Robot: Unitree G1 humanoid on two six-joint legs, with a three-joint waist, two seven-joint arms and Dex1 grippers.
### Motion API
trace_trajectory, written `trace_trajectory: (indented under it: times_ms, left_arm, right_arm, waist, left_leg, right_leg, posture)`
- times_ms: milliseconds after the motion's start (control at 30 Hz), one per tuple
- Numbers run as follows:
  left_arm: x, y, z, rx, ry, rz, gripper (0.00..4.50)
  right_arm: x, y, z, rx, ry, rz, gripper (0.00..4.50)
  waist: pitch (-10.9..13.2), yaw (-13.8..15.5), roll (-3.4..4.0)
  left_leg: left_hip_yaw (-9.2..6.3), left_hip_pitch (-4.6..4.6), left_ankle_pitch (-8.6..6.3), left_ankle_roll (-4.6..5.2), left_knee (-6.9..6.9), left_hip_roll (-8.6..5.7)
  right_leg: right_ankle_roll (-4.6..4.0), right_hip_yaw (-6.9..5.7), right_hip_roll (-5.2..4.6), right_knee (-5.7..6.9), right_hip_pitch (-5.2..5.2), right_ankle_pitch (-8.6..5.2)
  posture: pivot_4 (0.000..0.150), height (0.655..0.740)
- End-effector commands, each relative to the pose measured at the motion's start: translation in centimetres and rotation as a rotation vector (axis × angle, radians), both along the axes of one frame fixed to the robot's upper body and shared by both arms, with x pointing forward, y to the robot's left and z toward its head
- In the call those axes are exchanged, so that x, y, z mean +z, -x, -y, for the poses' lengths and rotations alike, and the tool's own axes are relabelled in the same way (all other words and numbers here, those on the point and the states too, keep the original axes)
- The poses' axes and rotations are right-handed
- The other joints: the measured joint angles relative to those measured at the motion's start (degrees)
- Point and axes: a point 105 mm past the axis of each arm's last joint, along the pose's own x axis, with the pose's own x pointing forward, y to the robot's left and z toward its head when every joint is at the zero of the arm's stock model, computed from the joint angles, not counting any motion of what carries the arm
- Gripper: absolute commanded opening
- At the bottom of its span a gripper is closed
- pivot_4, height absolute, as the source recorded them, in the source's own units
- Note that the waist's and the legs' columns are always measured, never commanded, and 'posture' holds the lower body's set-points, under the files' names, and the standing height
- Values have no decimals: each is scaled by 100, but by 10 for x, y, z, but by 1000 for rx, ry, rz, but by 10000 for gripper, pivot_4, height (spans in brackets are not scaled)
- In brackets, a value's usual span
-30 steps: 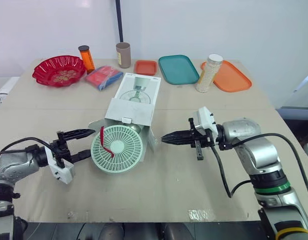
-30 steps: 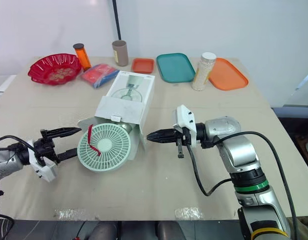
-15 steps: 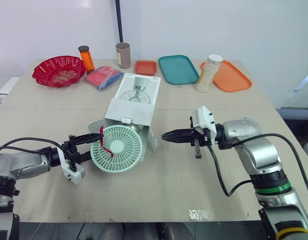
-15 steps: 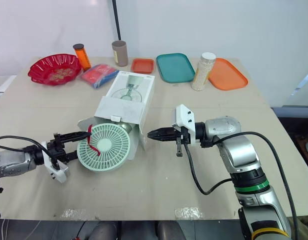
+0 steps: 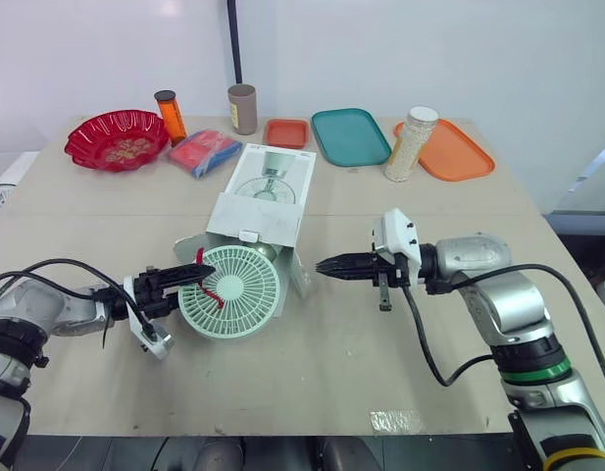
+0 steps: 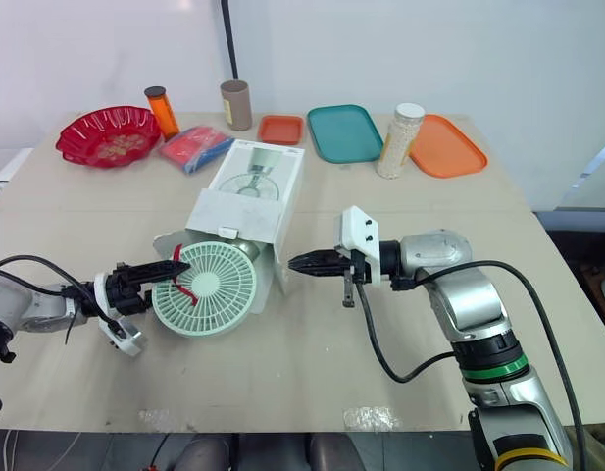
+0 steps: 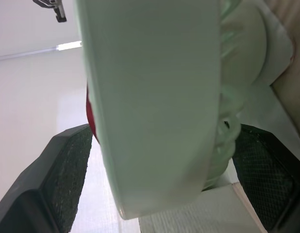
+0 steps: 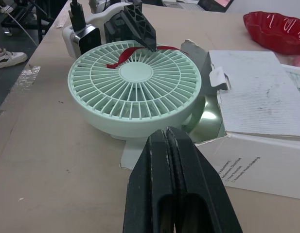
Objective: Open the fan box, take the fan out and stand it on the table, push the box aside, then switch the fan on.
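Left hand (image 5: 175,287) apart, straddling fan (image 5: 233,292) rim: clamp squarely, pull straight from box (image 5: 261,201). Right hand (image 5: 327,266) pressed together.

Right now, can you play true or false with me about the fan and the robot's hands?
1. The fan stands on its own, well away from the box. False: it leans at the box's open end, with its back part inside.
2. The right gripper is shut. True.
3. The left gripper is open, with one finger on each side of the fan's rim. True.
4. The red bowl sits right beside the right gripper. False: it is at the table's far left corner, far from that gripper.
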Motion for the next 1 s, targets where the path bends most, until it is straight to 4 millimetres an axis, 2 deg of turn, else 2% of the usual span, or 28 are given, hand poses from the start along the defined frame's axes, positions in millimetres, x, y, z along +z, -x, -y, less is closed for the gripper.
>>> trace_trajectory:
  times_ms: [33, 67, 100, 167, 233, 267, 300, 333, 633, 933, 1000]
  left_arm:
    - [6, 0, -8, -11, -1, 34, 44811]
    - [5, 0, -9, -10, 0, 37, 44811]
    - [5, 0, -9, -11, 1, 40, 39826]
    - [6, 0, -10, -5, 15, 40, 35186]
    - [7, -1, -10, -3, 26, 35, 27590]
    - [6, -1, -9, -5, 17, 32, 26191]
    - [5, -1, -9, -2, 20, 28, 20494]
    - [5, 0, -9, -3, 20, 26, 19429]
    - [0, 10, -12, -8, 25, -25, 19429]
    - [6, 41, -14, -9, 104, -136, 19429]
    - [15, 60, -15, -14, 146, -187, 19429]
  right_arm:
    - [9, 4, -2, 13, 0, 53, 0]
    - [9, 3, -2, 11, 1, 55, 0]
    - [9, 3, -2, 11, 3, 55, 0]
    - [8, 3, -2, 10, 3, 55, 0]
    - [8, 2, -2, 10, 6, 58, 0]
    - [8, 2, -3, 11, 7, 58, 0]
    - [8, 2, -3, 11, 7, 58, 0]
    - [8, 2, -3, 11, 6, 59, 0]
    - [7, 0, -5, 17, 6, 64, 0]
    - [5, -2, -9, 37, 5, 65, 0]
    - [5, -3, -12, 51, 3, 66, 0]
  waist:
    - [0, 5, 0]
    - [-1, 4, -1]
    - [-1, 2, -1]
    - [-1, 3, -1]
    - [-1, 3, -1]
    - [-1, 6, -2]
    - [-2, 9, -4]
    - [-3, 10, -5]
    - [-4, 1, -7]
    - [-6, -2, -9]
    - [-6, -8, -10]
  left_leg:
    - [0, 0, 0, 0, 0, 0]
    - [-1, -1, 0, 0, 1, -1]
    - [0, -1, 0, 0, 2, -1]
    - [0, 0, 0, 0, 2, -1]
    - [0, 0, 0, 0, 2, -1]
    - [0, 0, 0, 0, 2, -1]
    - [0, 0, 0, 0, 3, -1]
    - [0, 0, 0, 0, 5, -2]
    - [0, 1, 0, -1, 8, -2]
    - [3, 3, 0, -1, 11, 0]
    - [8, 7, 0, 0, 10, 6]
  right_leg:
    - [0, -1, 0, 1, 0, 0]
    - [1, -1, 0, 1, 0, 0]
    - [1, 0, -1, 1, 0, 0]
    - [0, -1, 0, 2, 0, 0]
    - [0, -1, -1, 3, 0, -1]
    - [0, -1, -1, 3, 0, -1]
    - [0, -1, -1, 3, 0, -1]
    - [0, -1, -2, 3, 0, -1]
    - [0, -1, -2, 8, 0, -1]
    - [0, -1, -4, 10, 1, -1]
    - [-2, -1, -2, 11, 1, -1]
  posture:
    - [1500, 7400]
    - [1500, 7400]
    - [1500, 7400]
    - [1500, 7400]
    - [1500, 7400]
    - [1500, 7400]
    - [1500, 7400]
    - [1500, 7400]
    - [1500, 7400]
    - [1500, 7400]
    - [1500, 7400]
